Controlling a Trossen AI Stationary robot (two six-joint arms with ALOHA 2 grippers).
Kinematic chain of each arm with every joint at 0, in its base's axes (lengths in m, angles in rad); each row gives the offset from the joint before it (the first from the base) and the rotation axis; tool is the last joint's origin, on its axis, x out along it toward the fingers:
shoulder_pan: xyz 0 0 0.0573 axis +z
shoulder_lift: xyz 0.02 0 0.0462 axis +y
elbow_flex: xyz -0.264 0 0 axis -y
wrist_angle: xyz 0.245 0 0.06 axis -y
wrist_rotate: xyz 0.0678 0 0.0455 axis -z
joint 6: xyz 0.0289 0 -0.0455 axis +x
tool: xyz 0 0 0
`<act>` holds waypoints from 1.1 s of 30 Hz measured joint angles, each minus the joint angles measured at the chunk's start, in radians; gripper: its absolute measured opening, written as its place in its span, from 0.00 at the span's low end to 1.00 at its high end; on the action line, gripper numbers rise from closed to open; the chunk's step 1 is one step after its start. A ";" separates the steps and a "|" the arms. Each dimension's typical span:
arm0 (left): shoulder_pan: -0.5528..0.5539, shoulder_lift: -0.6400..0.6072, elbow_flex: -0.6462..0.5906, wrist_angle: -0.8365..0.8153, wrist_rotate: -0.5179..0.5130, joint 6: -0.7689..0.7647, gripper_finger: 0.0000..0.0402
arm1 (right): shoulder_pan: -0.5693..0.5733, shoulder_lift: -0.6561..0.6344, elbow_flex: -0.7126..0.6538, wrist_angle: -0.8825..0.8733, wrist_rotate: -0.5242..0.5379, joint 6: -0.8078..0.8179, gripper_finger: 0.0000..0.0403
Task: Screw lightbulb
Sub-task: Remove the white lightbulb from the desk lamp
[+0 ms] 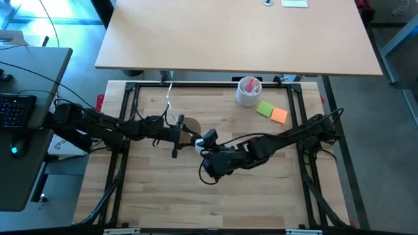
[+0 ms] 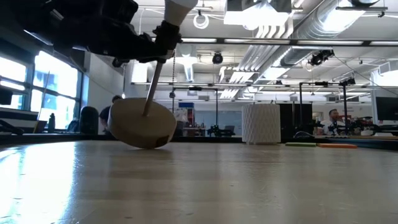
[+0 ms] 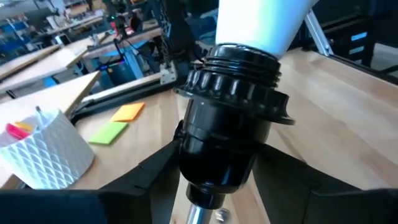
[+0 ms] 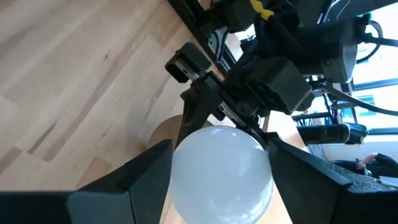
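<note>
The lightbulb (image 4: 221,177), white and round, sits with its base in the black socket (image 3: 227,124) of a small lamp. Below the socket a thin rod (image 2: 152,81) runs to the round wooden stand (image 2: 142,123), which is tilted, its lower rim close to the table. My right gripper (image 4: 221,168) is shut on the bulb at mid-table (image 1: 204,147). My left gripper (image 3: 221,155) reaches in from the table's left (image 1: 185,136) and holds the lamp, with a finger on either side of the socket. My left gripper's fingers (image 3: 155,177) flank the lower body of the socket (image 3: 217,168), coming nearly level from the table's left. They are holding it. My right gripper pinches the bulb's white globe (image 4: 186,168) between its two fingers. It comes slanting down from the table's right. The bulb stays in the socket, with the lamp tilted below it.
A white patterned cup (image 1: 249,91) with pink contents stands at the far right of the table. Next to it lie a green sticky note (image 1: 265,108) and an orange one (image 1: 279,116). Bare wooden table (image 1: 228,202) stretches along the near side.
</note>
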 joint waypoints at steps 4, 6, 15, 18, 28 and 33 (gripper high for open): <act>0.000 0.000 -0.001 0.010 -0.015 0.025 0.44 | -0.001 -0.001 0.000 0.003 0.010 0.000 0.64; 0.000 0.000 -0.001 0.010 -0.015 0.030 0.40 | -0.001 -0.001 0.000 0.004 0.024 0.000 0.64; 0.000 -0.001 0.000 0.002 0.060 0.025 0.35 | 0.000 -0.001 0.000 -0.006 -0.006 -0.387 0.64; 0.000 -0.002 0.000 -0.005 0.069 0.020 0.35 | 0.000 0.000 0.000 -0.002 -0.021 -0.505 0.64; 0.020 -0.002 0.002 -0.007 0.090 0.006 0.35 | -0.003 0.002 -0.002 0.066 -0.038 -0.185 0.68; 0.022 -0.002 0.002 -0.009 0.082 0.001 0.35 | 0.004 0.002 -0.002 0.071 -0.046 -0.037 0.73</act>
